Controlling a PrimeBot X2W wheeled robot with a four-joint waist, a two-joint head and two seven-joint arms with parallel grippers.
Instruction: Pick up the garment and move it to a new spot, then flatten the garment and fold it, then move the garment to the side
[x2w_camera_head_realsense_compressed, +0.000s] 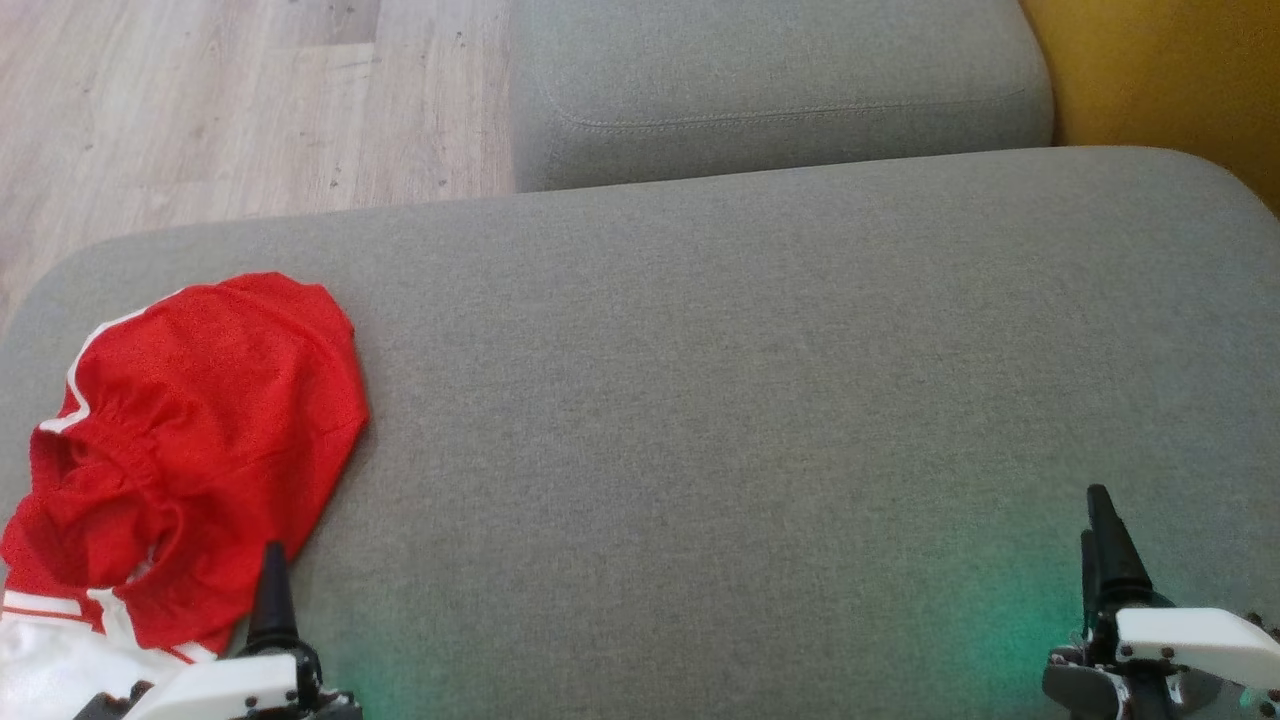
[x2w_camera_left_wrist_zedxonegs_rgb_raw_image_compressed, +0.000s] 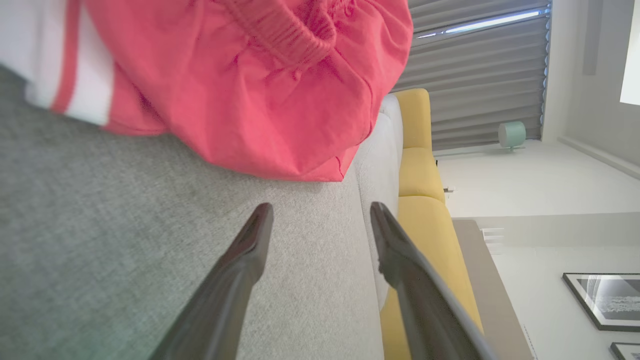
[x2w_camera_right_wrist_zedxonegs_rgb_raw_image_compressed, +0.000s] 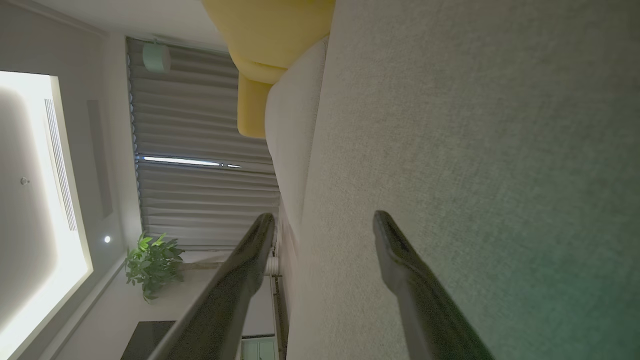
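Two claws hung with fingers spread apart over the grey sofa cushion (x2w_camera_head_realsense_compressed: 750, 400), the left claw (x2w_camera_left_wrist_zedxonegs_rgb_raw_image_compressed: 321, 212) just beside the crumpled red garment (x2w_camera_head_realsense_compressed: 200, 440) with white trim lying at the cushion's near left corner, the right claw (x2w_camera_right_wrist_zedxonegs_rgb_raw_image_compressed: 324, 217) over the cushion's near right side.
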